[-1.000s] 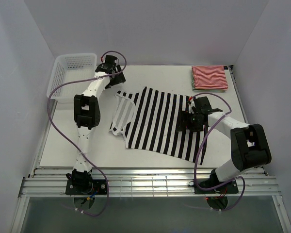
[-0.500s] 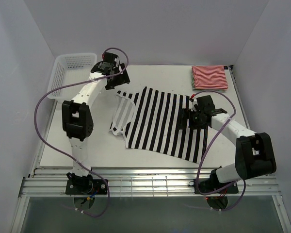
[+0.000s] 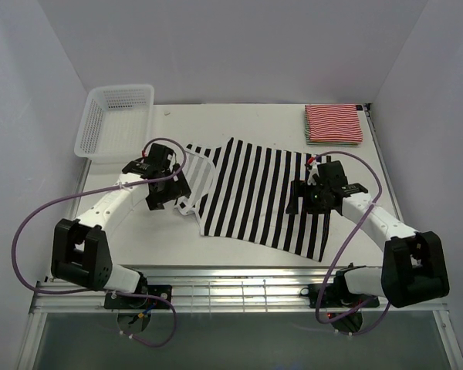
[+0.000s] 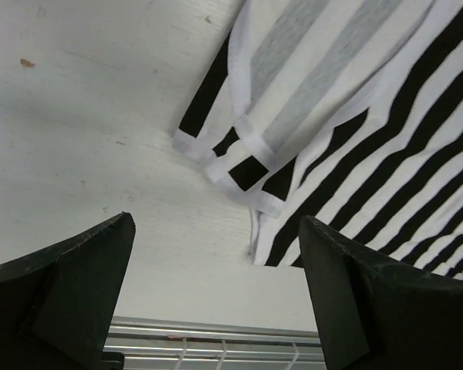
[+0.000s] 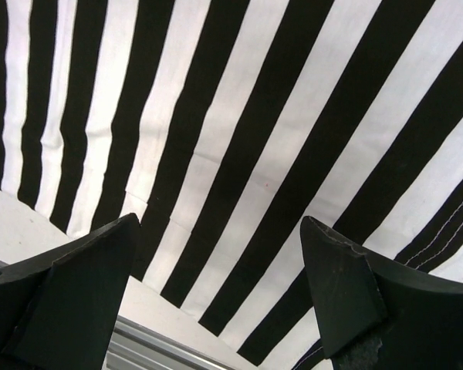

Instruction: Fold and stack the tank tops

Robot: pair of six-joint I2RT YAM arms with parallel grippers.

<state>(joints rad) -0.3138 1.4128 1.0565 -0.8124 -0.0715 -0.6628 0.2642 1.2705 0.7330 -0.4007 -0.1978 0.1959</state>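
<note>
Two splayed grippers — left (image 4: 216, 222), right (image 5: 217, 222) — at black-and-white tank top (image 3: 247, 193)

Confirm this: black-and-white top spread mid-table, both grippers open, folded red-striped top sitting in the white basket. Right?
No: the folded red-striped top lies at the table's far right corner, not in the white basket; the top external view shows it. The black-and-white top is spread mid-table, and the left gripper and right gripper are open.

A black-and-white broad-striped cloth tank top (image 3: 255, 196) lies spread at the middle of the white table (image 3: 247, 119). Behind it, a white plastic mesh basket (image 3: 122, 88) sits at the far left corner, and a folded red-and-white thin-striped top (image 3: 333, 122) at the far right.
</note>
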